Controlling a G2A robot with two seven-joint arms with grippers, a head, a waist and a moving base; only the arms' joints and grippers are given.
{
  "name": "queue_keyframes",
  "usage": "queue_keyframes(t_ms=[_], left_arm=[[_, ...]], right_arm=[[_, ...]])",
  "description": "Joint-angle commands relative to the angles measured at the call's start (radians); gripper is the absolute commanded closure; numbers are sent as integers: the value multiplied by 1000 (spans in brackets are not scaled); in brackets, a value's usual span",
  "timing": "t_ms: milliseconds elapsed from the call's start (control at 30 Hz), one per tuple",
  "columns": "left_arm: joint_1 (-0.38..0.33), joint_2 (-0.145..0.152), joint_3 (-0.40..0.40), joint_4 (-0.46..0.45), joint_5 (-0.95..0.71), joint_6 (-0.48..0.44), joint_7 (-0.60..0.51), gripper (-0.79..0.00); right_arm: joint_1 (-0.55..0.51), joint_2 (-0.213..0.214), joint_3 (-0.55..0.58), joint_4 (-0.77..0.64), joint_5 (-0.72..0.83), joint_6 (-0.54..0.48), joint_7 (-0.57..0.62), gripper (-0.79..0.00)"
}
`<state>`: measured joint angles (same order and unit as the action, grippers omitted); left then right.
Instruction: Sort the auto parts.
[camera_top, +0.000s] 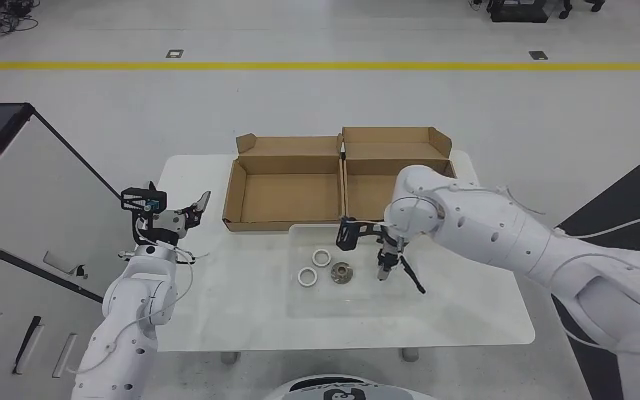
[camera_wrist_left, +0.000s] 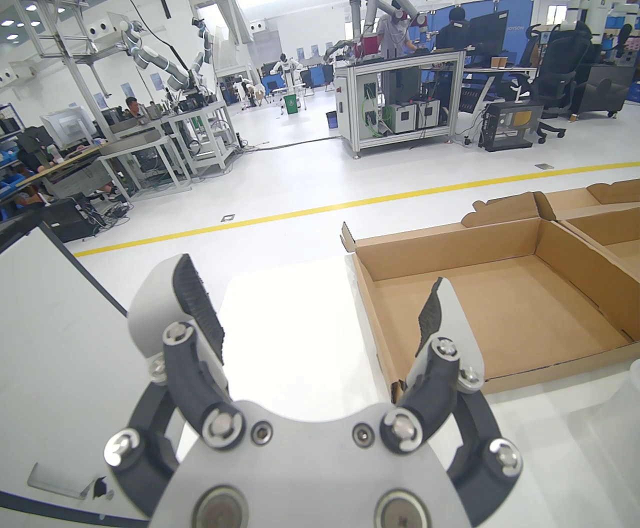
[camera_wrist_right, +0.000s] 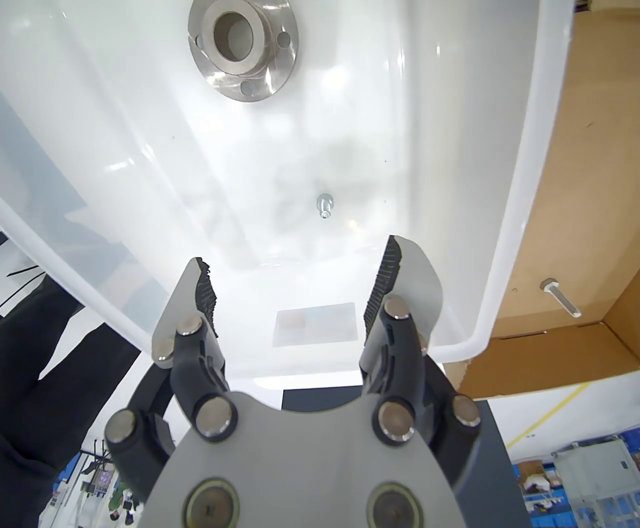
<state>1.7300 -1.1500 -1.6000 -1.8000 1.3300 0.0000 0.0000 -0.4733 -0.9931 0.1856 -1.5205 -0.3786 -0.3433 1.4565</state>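
Note:
A clear plastic tray (camera_top: 300, 300) sits mid-table and holds two white rings (camera_top: 314, 267), a metal flange (camera_top: 342, 271) and a small bolt (camera_wrist_right: 323, 206). My right gripper (camera_wrist_right: 295, 280) hangs open well above the tray floor, the small bolt a short way beyond its fingertips and the flange (camera_wrist_right: 243, 48) farther off. In the top view the right gripper (camera_top: 382, 270) is inside the tray, right of the flange. Another bolt (camera_wrist_right: 560, 298) lies in the right cardboard box (camera_top: 395, 190). My left gripper (camera_wrist_left: 320, 300) is open and empty over the table's left edge, in the top view (camera_top: 190, 208).
Two open cardboard boxes stand side by side at the back of the table; the left box (camera_top: 282, 196) has nothing in it. A white panel (camera_top: 50, 200) leans beside the table on the left.

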Motion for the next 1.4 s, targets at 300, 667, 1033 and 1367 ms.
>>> queue_keyframes(t_ms=[300,667,1033,1367], left_arm=[[0,0,0,0,0,0,0,-785],[0,0,0,0,0,0,0,-785],[0,0,0,0,0,0,0,-785],[0,0,0,0,0,0,0,-785]], right_arm=[[-29,-29,-3,80,-28,-29,-37,-434],[-36,-66,4,158,-31,-49,-50,-388],[-47,-93,10,218,-40,-65,-55,-360],[-60,-111,12,249,-47,-78,-57,-311]])
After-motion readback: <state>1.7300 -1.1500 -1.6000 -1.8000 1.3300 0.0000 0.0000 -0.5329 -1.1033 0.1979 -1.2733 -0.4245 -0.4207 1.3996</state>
